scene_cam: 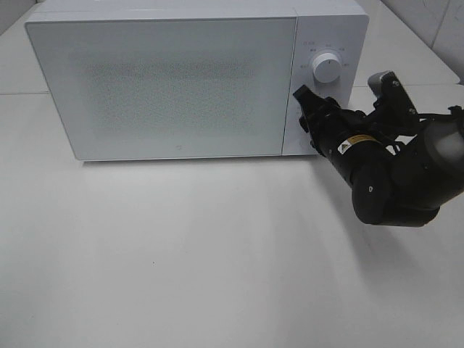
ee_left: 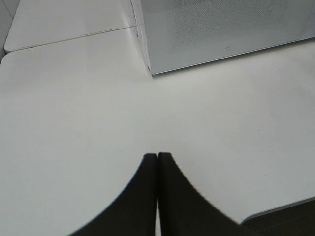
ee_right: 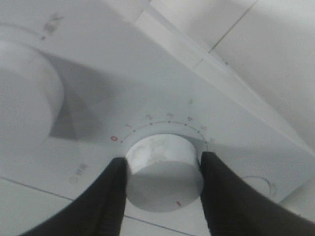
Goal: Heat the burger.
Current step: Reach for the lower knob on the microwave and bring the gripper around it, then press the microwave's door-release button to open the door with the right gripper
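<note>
Right pincer [ee_right: 163, 163] clasps lower dial [ee_right: 160, 153] on microwave [scene_cam: 167, 80].

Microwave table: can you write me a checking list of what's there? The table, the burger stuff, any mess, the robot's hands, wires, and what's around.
Surface: white table, plain, two tops meeting at a seam.
Job's things: burger not seen in any view; microwave door is shut and its front hides the inside.
Clutter: nothing seen.
Grippers: right gripper closed on the microwave's lower knob, under the upper knob; left gripper shut, holding nothing, above the table.
Cables: a black one along the right arm by its wrist.
Surroundings: dark floor past the table edge.
</note>
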Available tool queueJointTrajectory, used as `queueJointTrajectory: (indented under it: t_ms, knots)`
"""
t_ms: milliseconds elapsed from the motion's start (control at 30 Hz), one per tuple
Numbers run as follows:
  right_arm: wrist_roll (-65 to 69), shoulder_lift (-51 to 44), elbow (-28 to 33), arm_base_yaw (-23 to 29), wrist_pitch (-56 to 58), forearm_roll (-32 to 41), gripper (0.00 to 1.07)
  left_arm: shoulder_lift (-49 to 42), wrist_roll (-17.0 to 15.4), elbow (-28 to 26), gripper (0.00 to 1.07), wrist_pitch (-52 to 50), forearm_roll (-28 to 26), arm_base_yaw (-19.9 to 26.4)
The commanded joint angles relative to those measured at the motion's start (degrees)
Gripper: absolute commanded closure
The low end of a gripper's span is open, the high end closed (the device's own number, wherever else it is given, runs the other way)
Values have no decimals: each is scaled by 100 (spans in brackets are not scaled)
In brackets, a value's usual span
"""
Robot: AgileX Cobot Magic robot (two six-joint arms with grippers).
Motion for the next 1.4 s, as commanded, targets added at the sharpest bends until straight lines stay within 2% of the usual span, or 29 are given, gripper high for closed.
queueJointTrajectory:
  t_ms: [33,133,333,433,500,533,567,600,633,667,700,733,767,800,833,1067,1133,1167,1200,1233,1300,1400]
  knots:
    - [2051,-34,-103,17,-206,-74,107,-115,-40,17,106,-86,-40,6]
    - [2848,-34,-103,17,-361,-80,107,-115,-40,17,106,-86,-40,6]
    - [2979,-34,-103,17,-739,-97,107,-115,-40,17,106,-86,-40,6]
    - [2985,-34,-103,17,-756,-97,102,-115,-40,17,106,-86,-40,6]
    - [2985,-34,-97,17,-745,-97,90,-115,-40,17,106,-86,-40,6]
    - [2985,-34,-97,17,-745,-97,90,-115,-40,17,106,-86,-40,6]
    - [2974,-34,-86,17,-751,-97,80,-115,-40,17,106,-86,-40,6]
    - [2974,-34,-86,17,-751,-97,80,-115,-40,17,106,-86,-40,6]
    - [2939,-34,-74,17,-756,-103,74,-115,-40,17,106,-86,-40,6]
    - [2796,-34,-23,17,-814,-120,62,-115,-40,17,106,-86,-40,6]
    - [2796,-34,-23,17,-814,-120,62,-115,-40,17,106,-86,-40,6]
    - [2733,-34,6,17,-842,-120,57,-115,-40,17,106,-86,-40,6]
    - [2538,-34,86,17,-928,-138,47,-115,-40,17,106,-86,-46,6]
    - [2538,-34,86,17,-928,-138,47,-115,-40,17,106,-86,-46,6]
    - [2372,-40,212,17,-1008,-138,41,-115,-40,17,106,-86,-46,6]
    - [1862,-57,647,17,-1123,-424,40,-115,-40,17,106,-86,-46,6]
    - [917,-74,739,17,-1261,-848,40,-115,-40,17,106,-86,-46,6]
    - [917,-74,739,17,-1261,-848,40,-115,-40,17,106,-86,-46,6]
    - [63,-86,739,17,-1226,-1220,40,-115,-40,17,106,-86,-46,6]
    - [63,-86,739,17,-1226,-1220,40,-115,-40,17,106,-86,-46,6]
    - [-1031,-166,739,17,-1014,-1679,40,-115,-40,17,106,-86,-46,6]
    - [-1518,-269,739,17,-768,-1845,41,-115,-40,17,106,-86,-46,6]
